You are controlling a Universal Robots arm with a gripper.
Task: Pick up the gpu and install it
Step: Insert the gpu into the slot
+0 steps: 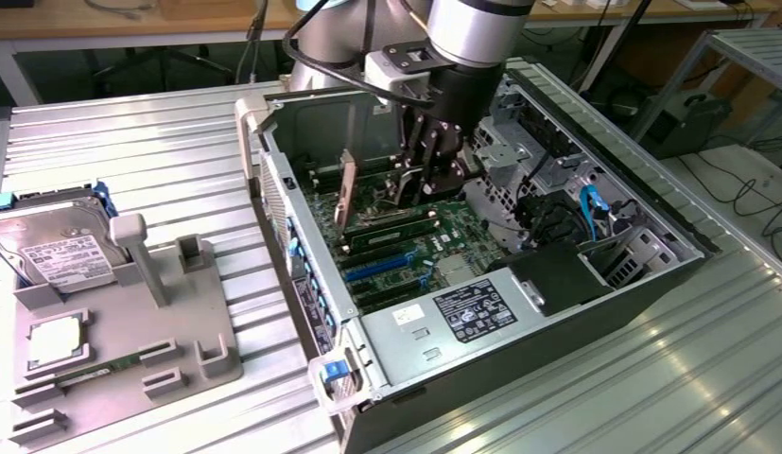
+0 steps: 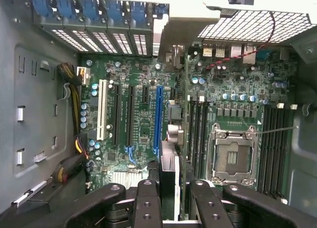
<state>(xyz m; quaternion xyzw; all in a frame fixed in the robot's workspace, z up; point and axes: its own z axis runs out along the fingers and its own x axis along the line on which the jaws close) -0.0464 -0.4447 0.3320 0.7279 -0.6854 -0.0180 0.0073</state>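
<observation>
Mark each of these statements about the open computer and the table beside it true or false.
1. The black gripper grips the thin dark circuit card with the pale bracket inside the case. True.
2. The boxy metal hard drive with the white label lies inside the dark computer case. False: it sits outside, at the exterior view's left.
3. The metal-framed processor socket has no cooler over it. True.
4. The case is closed. False: it is open, with the green motherboard exposed.

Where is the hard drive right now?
In the exterior view the hard drive lies at the far left, on the grey holder tray, outside the open computer case and beside the tray's upright post.
</observation>
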